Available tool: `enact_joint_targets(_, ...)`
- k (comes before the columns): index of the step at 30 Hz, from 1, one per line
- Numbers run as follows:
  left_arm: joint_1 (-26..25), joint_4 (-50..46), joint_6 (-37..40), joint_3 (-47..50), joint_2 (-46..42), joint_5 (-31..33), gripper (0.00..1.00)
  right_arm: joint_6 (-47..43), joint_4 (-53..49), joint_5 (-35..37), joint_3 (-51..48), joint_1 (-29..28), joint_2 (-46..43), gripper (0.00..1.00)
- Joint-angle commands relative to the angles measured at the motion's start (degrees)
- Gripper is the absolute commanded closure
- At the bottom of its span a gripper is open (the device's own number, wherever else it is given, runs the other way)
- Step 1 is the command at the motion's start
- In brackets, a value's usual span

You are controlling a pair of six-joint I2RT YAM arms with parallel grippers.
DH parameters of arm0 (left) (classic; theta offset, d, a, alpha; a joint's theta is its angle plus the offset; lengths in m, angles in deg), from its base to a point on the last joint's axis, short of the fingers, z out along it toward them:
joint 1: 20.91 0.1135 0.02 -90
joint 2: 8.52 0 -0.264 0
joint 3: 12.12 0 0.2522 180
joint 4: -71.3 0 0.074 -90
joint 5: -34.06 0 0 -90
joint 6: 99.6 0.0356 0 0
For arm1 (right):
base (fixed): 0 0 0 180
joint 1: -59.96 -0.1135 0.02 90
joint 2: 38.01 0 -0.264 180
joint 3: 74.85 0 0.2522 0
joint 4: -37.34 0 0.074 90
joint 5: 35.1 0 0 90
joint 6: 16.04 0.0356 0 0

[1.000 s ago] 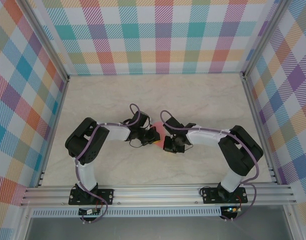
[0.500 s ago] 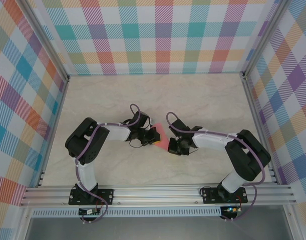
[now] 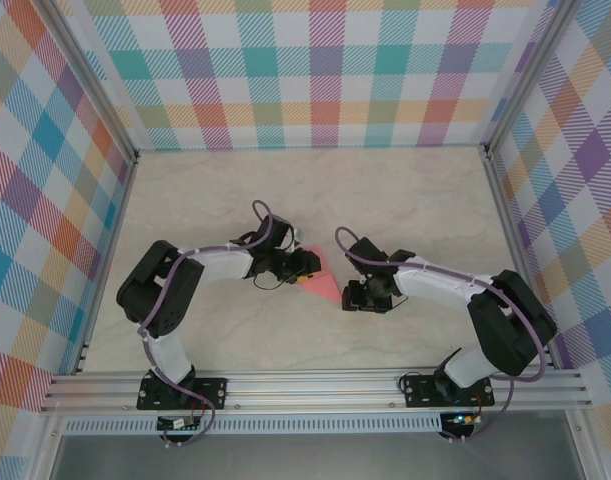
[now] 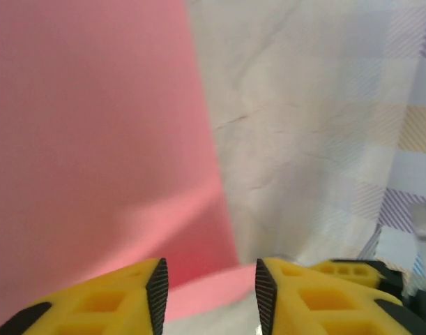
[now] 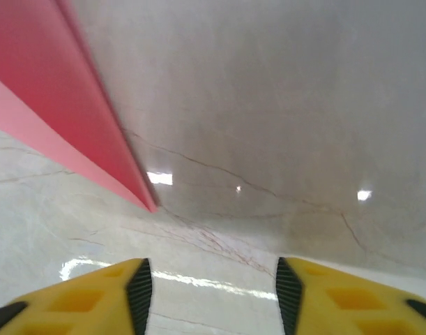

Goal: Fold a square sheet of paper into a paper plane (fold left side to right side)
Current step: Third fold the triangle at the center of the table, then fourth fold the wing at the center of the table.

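The salmon-pink paper (image 3: pixel 322 281) lies folded on the marble table as a pointed wedge, its tip toward the lower right. My left gripper (image 3: pixel 306 264) sits at the wedge's upper left end. In the left wrist view the paper (image 4: pixel 94 139) spreads across the left side, and one pink edge runs between the yellow fingers (image 4: pixel 115 303) of the left gripper (image 4: pixel 208 283), which stands open. My right gripper (image 3: pixel 353 296) hovers just right of the tip, apart from it. It is open (image 5: pixel 214 279) over bare table, with the paper's point (image 5: pixel 94 132) ahead to its left.
The marble tabletop (image 3: pixel 405 200) is walled in by plaid panels at the back and both sides. An aluminium rail (image 3: pixel 315 385) runs along the near edge, where both arm bases are bolted. Open surface stretches behind the grippers.
Both grippers have gone from shut to open. The right gripper has drawn back to the right, off the paper, and more of the pink wedge now shows between the two grippers.
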Motion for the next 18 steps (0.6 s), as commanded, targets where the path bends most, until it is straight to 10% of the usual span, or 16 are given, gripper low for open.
enact_joint_targets(1,2.0,-3.8,2.1,0.1,-7.8,2.0,0.5,-6.8,1.7,0.3,3.2,-0.9,1.7,0.33)
enact_joint_targets(7,6.4,-8.2,2.8,5.9,-17.1,5.8,0.4,-9.0,0.9,3.8,7.9,-3.0,6.5,0.03)
enact_joint_targets(18,9.8,-11.7,4.1,9.9,-23.9,8.2,0.37,-7.1,-1.2,4.9,12.6,-9.5,12.9,0.0)
